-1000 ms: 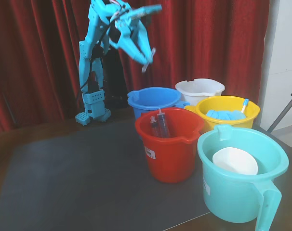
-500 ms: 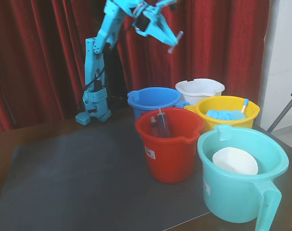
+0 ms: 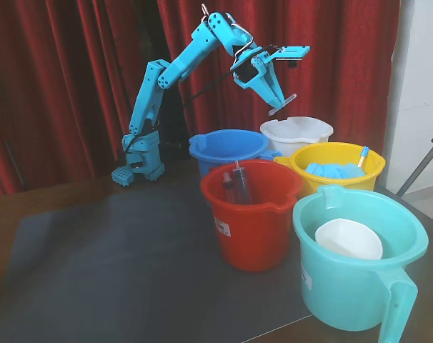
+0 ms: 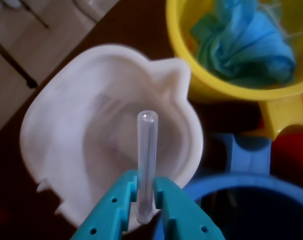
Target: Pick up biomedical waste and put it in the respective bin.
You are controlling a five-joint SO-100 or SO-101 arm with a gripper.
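— Tube first: where is the thin clear plastic tube (image 4: 147, 160)?

— Clamped in the turquoise two-finger tool (image 4: 143, 200). In the wrist view the fingers press on its lower part from both sides, and most of its length sticks out past the tips, with its rounded end over the inside of the round white plastic bucket (image 4: 61, 165). In the fixed view the tube (image 3: 282, 103) shows as a pale stick slanting out of the tool (image 3: 276, 100), up in the air above the white bucket (image 3: 296, 133).

— And the round royal-blue plastic bucket with a pour lip?

— In the fixed view the blue bucket (image 3: 227, 146) stands left of the white one and behind the round red plastic bucket (image 3: 251, 214). In the wrist view its rim (image 4: 231, 187) curves just below and right of the tool; the tube is not over it.

— What else sits on the dark surface (image 3: 116, 264)?

— A round yellow plastic bucket (image 3: 338, 168) holding crumpled light-blue cloth (image 4: 244, 42), right of the white one in the fixed view. Syringes with dark fluid (image 3: 236, 184) stand in the red bucket. Nearest the camera, a turquoise bucket with a big handle (image 3: 359, 268) holds a white bowl-like piece (image 3: 348, 239).
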